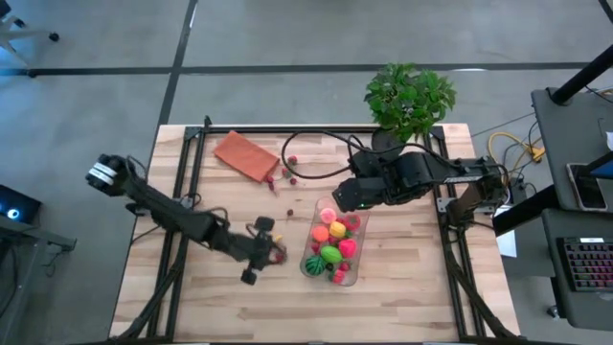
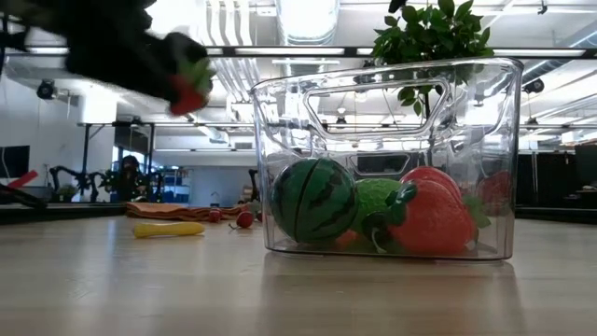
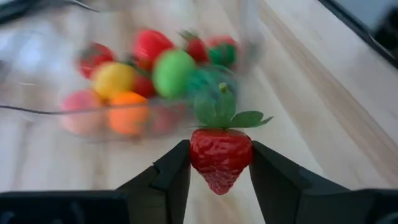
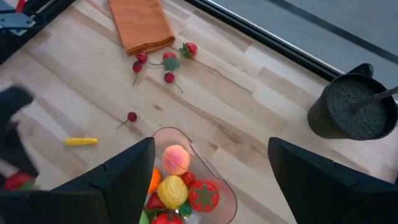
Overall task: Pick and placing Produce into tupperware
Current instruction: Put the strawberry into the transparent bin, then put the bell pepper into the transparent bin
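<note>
Tupperware (image 1: 351,257) mostly filled | my left claw (image 3: 221,163) pinching strawberry (image 3: 221,155) beside it | right claw (image 4: 211,171) spread above | cherries (image 4: 138,61), yellow piece (image 4: 81,141) left on table (image 1: 402,307)

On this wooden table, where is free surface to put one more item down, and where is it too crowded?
Free: the front strip of the light wooden table, and its left part below the flat orange cloth pad. Crowded: the clear plastic tub full of toy produce, the left gripper holding a red toy strawberry beside it, and the scattered small red pieces near the pad.
</note>
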{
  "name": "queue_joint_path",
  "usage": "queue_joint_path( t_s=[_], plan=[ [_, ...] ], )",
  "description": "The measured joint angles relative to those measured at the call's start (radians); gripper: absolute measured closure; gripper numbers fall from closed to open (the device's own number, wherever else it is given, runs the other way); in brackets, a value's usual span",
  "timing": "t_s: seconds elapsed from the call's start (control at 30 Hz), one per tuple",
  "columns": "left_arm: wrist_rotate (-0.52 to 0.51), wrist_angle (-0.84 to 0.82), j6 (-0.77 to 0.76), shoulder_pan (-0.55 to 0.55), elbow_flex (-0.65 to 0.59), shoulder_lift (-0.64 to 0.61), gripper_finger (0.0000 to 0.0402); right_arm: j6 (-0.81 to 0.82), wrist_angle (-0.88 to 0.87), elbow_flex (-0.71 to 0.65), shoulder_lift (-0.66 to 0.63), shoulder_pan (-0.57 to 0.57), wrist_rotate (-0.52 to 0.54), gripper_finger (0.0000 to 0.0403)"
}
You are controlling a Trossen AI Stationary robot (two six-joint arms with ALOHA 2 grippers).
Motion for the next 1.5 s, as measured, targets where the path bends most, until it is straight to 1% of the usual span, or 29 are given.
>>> queue_joint_path(
  t_s=[0.07,0.1,0.2,0.27,0.4,0.53,0.57,0.63,0.7,0.83,0.97,1.03,1.1,1.17,1.2,1.23,1.3,1.37,1.43,1.5],
  plan=[
    [0.008,0.002,0.0,0.045,0.004,-0.029,0.0268,0.0,0.0,0.0,-0.004,0.014,0.001,0.0101],
    [0.029,0.001,0.0,0.067,0.012,-0.036,0.0269,0.001,0.0,0.0,-0.007,0.022,0.001,0.0101],
    [0.127,0.009,0.0,0.131,0.064,-0.03,0.027,0.016,0.0,0.0,-0.016,0.052,0.001,0.0098],
    [0.17,0.03,0.015,0.157,0.121,0.005,0.027,0.03,0.0,0.0,-0.024,0.079,0.003,0.0095],
    [0.18,0.033,0.051,0.184,0.245,0.128,0.027,0.078,0.0,-0.002,-0.041,0.141,0.008,0.0095],
    [0.18,-0.017,0.035,0.215,0.35,0.288,0.0268,0.142,0.001,-0.004,-0.055,0.206,0.017,0.0099],
    [0.18,-0.039,0.011,0.223,0.374,0.324,0.0265,0.161,0.0,-0.007,-0.057,0.222,0.024,0.01],
    [0.179,-0.064,-0.051,0.233,0.419,0.389,0.0252,0.194,0.001,-0.014,-0.064,0.25,0.037,0.01],
    [0.178,-0.087,-0.075,0.237,0.458,0.43,0.0231,0.225,0.0,-0.025,-0.07,0.274,0.04,0.0099],
    [0.153,-0.118,-0.088,0.238,0.506,0.448,0.0174,0.264,0.0,-0.052,-0.077,0.308,0.039,0.0093],
    [0.051,-0.191,-0.082,0.239,0.505,0.403,0.0118,0.266,0.0,-0.075,-0.077,0.33,0.034,0.0094],
    [0.022,-0.251,-0.088,0.24,0.503,0.353,0.0101,0.231,0.0,-0.08,-0.077,0.337,-0.013,0.0097],
    [0.02,-0.308,-0.09,0.24,0.497,0.29,0.0091,0.176,-0.001,-0.082,-0.078,0.34,-0.09,0.01],
    [0.021,-0.368,-0.091,0.239,0.49,0.227,0.0087,0.18,0.002,-0.082,-0.081,0.34,-0.148,0.0102],
    [0.022,-0.387,-0.096,0.239,0.488,0.197,0.0087,0.216,0.004,-0.082,-0.084,0.34,-0.156,0.0102],
    [0.022,-0.401,-0.12,0.239,0.485,0.163,0.0087,0.214,0.018,-0.081,-0.086,0.349,-0.156,0.0102],
    [0.036,-0.424,-0.175,0.243,0.476,0.099,0.0086,0.041,0.151,-0.083,-0.09,0.383,-0.144,0.01],
    [0.066,-0.429,-0.196,0.254,0.464,0.042,0.0086,-0.095,0.322,-0.102,-0.091,0.4,-0.095,0.0097],
    [0.083,-0.452,-0.221,0.266,0.456,0.006,0.0086,-0.249,0.488,-0.133,-0.1,0.394,-0.142,0.0093],
    [0.085,-0.471,-0.245,0.279,0.44,-0.024,0.0086,-0.33,0.602,-0.201,-0.133,0.355,-0.178,0.0092]
  ],
)
